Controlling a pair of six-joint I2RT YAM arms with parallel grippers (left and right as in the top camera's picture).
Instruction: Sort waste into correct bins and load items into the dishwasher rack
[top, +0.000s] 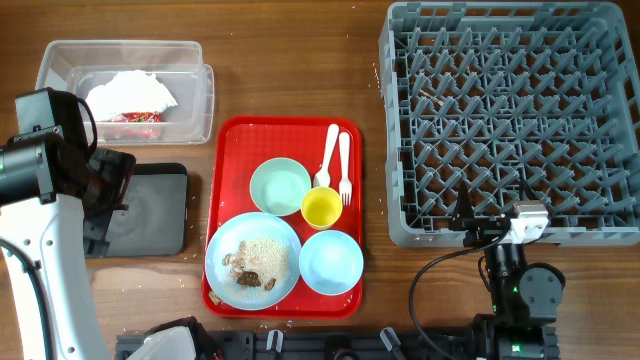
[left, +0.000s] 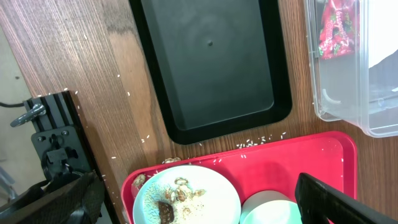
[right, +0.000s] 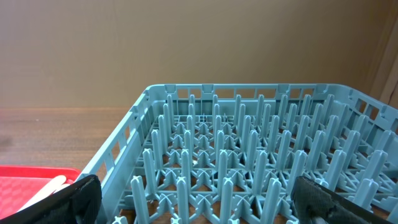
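The red serving tray holds a pale blue plate with rice scraps, a mint-green bowl, a yellow cup, a pale blue bowl, a white spoon and a fork. A white napkin and a red wrapper lie in the clear tub. The black tray is bare. My left gripper hangs open high above it. My right gripper is open at the near edge of the grey rack.
Loose rice grains lie on the wood between the black tray and the red tray. The clear tub sits just beyond the black tray. A black frame rail runs along the table's near edge.
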